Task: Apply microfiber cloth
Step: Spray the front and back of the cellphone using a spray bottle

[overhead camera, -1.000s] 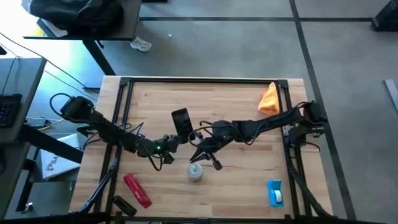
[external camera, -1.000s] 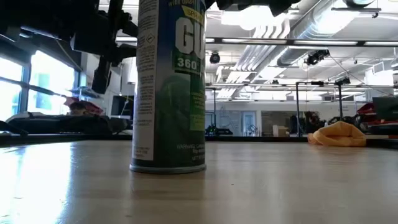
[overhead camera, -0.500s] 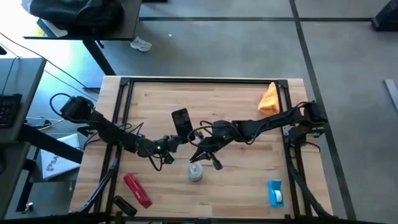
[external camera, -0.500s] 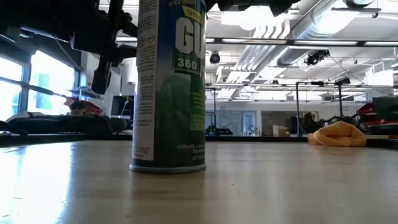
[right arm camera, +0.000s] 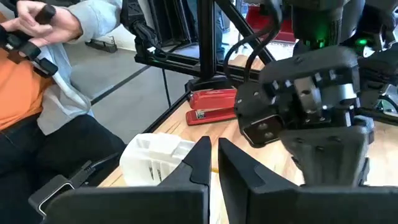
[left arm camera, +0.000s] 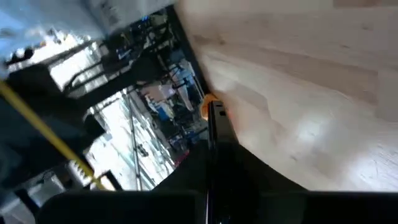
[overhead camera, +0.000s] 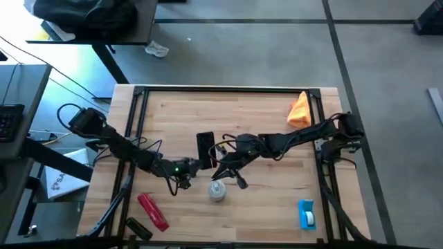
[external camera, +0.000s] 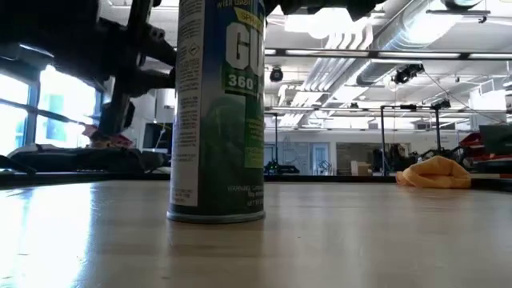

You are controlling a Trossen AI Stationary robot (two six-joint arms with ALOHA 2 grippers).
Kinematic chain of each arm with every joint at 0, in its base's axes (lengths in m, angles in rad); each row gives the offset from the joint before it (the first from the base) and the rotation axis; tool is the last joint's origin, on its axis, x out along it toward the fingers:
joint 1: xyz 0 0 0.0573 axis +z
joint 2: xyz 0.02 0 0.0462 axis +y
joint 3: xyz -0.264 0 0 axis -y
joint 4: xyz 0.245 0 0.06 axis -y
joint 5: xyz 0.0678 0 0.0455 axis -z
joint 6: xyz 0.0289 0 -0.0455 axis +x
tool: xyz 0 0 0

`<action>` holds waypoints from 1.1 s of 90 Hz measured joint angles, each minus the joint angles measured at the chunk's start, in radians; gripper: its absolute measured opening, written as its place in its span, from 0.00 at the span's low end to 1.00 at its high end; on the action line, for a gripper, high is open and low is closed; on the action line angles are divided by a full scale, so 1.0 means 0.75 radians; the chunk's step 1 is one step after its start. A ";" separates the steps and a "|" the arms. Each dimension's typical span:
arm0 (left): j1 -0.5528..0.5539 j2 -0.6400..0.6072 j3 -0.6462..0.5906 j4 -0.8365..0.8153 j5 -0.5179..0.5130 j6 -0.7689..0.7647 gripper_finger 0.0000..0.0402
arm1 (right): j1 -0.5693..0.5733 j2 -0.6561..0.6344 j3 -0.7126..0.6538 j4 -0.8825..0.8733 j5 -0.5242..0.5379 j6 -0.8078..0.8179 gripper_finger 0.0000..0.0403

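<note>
Nearest the front edge of the table (overhead camera: 263, 207), a red oblong object (overhead camera: 153, 211) lies at the left and a blue-and-white item (overhead camera: 306, 214) at the right. Mid-table stands a spray can (overhead camera: 217, 191); the right pincer (overhead camera: 226, 172) sits just above it, fingers nearly together, holding nothing. Beside it, the left pincer (overhead camera: 201, 163) clamps a black phone (overhead camera: 205, 149). Farthest, the microfiber cloth (overhead camera: 300, 111) lies untouched at the far right corner.

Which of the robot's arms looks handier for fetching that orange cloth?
Probably the right. The microfiber cloth lies untouched at the table's far right corner, beside the right arm's base. The left hand grips a dark phone; the right hand holds nothing.
</note>
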 joint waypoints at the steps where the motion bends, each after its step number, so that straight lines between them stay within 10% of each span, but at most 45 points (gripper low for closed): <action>1: -0.001 0.002 0.000 -0.003 0.003 0.001 0.04 | 0.000 0.000 0.000 0.000 0.000 0.000 0.00; 56: 0.061 0.086 0.159 0.022 -0.022 0.256 0.04 | 0.006 0.002 -0.002 0.002 0.010 0.023 0.00; 99: -0.036 -0.013 0.068 0.015 -0.302 0.093 0.04 | 0.010 0.002 -0.002 0.004 0.012 0.014 0.00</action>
